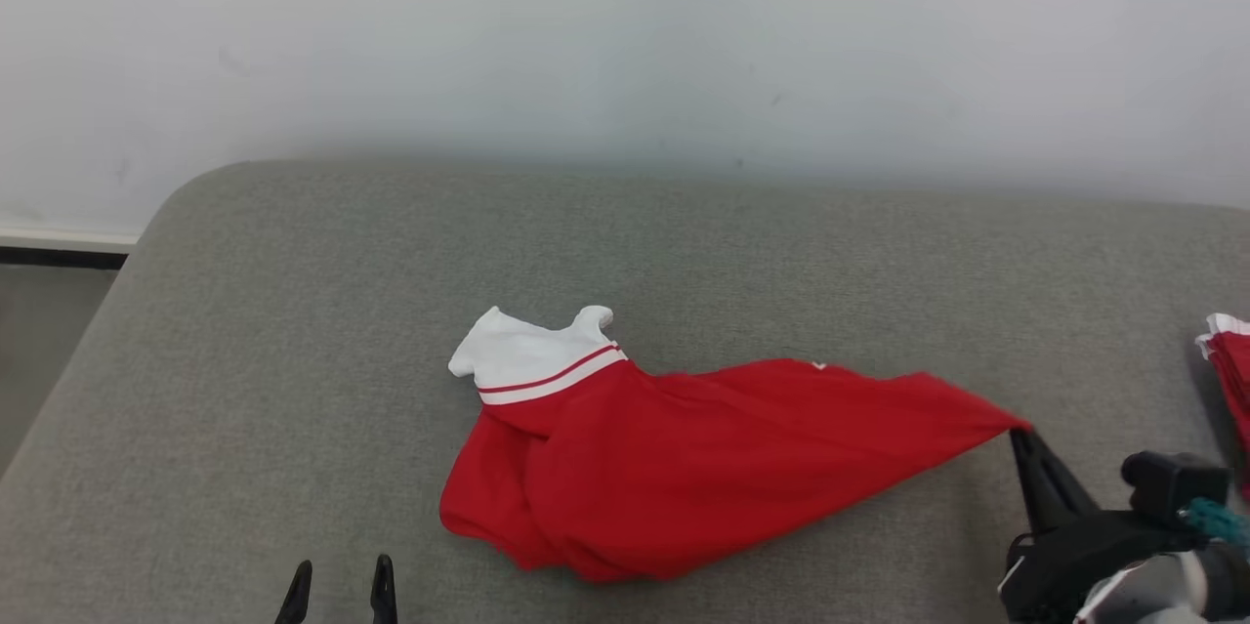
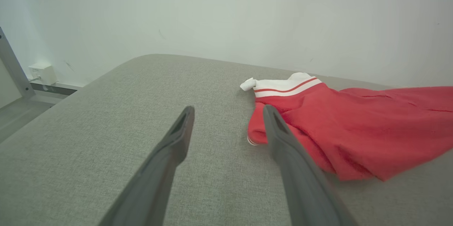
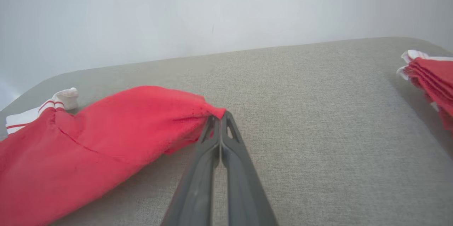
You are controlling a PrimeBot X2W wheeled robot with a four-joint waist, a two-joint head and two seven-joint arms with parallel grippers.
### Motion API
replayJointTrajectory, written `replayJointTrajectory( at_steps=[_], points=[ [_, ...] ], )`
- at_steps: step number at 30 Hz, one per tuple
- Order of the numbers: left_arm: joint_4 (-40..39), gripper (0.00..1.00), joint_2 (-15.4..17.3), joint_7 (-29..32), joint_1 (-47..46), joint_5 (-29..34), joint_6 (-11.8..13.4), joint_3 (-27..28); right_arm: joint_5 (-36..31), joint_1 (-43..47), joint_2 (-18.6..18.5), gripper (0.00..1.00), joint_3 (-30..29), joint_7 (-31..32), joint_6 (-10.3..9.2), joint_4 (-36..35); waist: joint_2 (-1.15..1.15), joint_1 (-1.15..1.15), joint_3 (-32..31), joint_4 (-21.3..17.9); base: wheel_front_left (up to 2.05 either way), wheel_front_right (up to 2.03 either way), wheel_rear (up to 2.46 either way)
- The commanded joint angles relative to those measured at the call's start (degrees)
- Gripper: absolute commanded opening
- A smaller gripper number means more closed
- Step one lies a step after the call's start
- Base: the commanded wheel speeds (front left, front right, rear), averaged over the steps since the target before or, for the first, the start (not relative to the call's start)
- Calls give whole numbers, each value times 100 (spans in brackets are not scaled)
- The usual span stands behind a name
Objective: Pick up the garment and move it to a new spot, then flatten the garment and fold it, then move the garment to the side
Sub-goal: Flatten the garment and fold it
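A red garment [image 1: 684, 458] with a white, red-striped band lies crumpled in the middle of the grey padded surface [image 1: 293, 331]. My right gripper [image 1: 1020, 438] is shut on the garment's right tip, which is drawn out into a point; in the right wrist view the fingertips pinch that red cloth [image 3: 106, 141] at the gripper [image 3: 220, 117]. My left gripper [image 1: 340, 575] stands open near the front edge, left of the garment and apart from it. In the left wrist view the garment [image 2: 354, 123] lies just right of the open gripper [image 2: 228, 111].
A stack of folded red and white garments [image 1: 1229, 360] rests at the right edge, also seen as the stack [image 3: 430, 77]. A pale wall [image 1: 625, 38] runs behind the surface. The surface drops off at the rounded left corner, where the floor and a wall socket [image 2: 42, 73] show.
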Motion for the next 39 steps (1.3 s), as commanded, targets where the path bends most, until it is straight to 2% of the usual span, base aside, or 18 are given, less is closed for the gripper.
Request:
replayJointTrajectory(
  at_steps=[1,13,18,22,25,27,34,35,36,39],
  points=[
    [-17,100,-8,-17,82,-42,26,-1,-41,162,-43,0,-128,199,-15,-421,0,0,-44,-117,0,0,0],
    [28,100,-8,-17,94,-142,47,-86,-139,1150,273,0,-1067,2293,-15,-4182,0,0,-148,-194,0,0,0],
    [11,100,-8,-17,104,-156,83,-92,-70,1265,377,0,-1357,3107,-15,-5139,0,0,-138,-147,0,0,0],
    [12,100,-8,-17,67,-195,95,-142,-64,1292,542,0,-1726,3800,-15,-4731,0,0,-107,-101,0,0,0],
    [12,100,-7,-17,37,-205,109,-165,-175,1120,453,0,-1850,3999,-15,-4263,0,0,-76,-81,0,0,0],
    [21,100,-7,-17,-6,-207,101,-184,-244,850,425,0,-1890,4003,-15,-3717,0,0,-34,-46,0,0,0],
    [46,100,-5,-17,-150,-89,58,-214,-739,-143,275,0,-1906,3399,-15,-1683,0,0,95,210,0,0,0],
    [44,100,-6,-17,-165,-79,55,-235,-849,-222,219,27,-1946,3375,-15,-1411,0,0,116,267,0,0,0],
    [37,100,-6,-17,-172,-78,65,-229,-948,-276,207,100,-1976,3386,-15,-1190,0,0,130,311,0,0,0],
    [35,100,-5,-17,-158,-77,74,-199,-1250,-365,202,100,-2158,3322,-15,-712,0,0,165,429,0,0,0]
  ],
)
